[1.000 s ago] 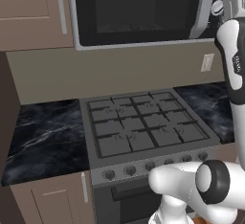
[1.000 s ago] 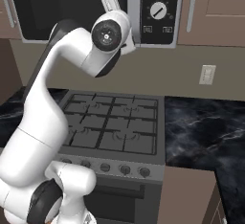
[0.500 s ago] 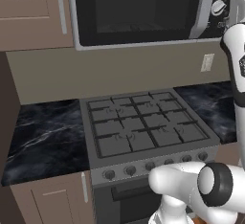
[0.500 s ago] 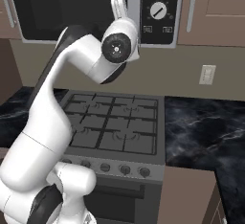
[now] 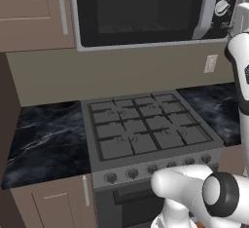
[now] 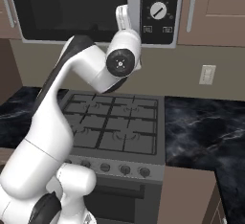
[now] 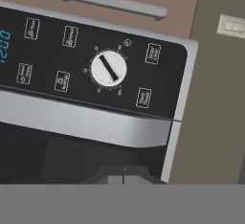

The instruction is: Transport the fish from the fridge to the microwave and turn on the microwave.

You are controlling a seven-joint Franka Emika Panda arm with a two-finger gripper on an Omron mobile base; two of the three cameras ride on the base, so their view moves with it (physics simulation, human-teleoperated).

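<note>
One step looks left: with the microwave [image 6: 91, 10] door shut and the fish unseen, presumably inside, the closed, empty gripper [image 7: 124, 174] must reach a panel button [image 7: 143, 97] beside the knob [image 7: 108, 69].

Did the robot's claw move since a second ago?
Yes. In the right base view the claw has slid right along the microwave, closer to its round knob.

1. A home kitchen, rendered.
2. A gas stove [image 5: 146, 134] with grey grates and a row of front knobs sits in a dark marble surface [image 5: 44, 139].
3. The microwave [image 6: 91, 7] hangs above it among brown wall cabinets [image 5: 29, 12].
4. A wall outlet [image 6: 206, 74] sits on the beige backsplash.
</note>
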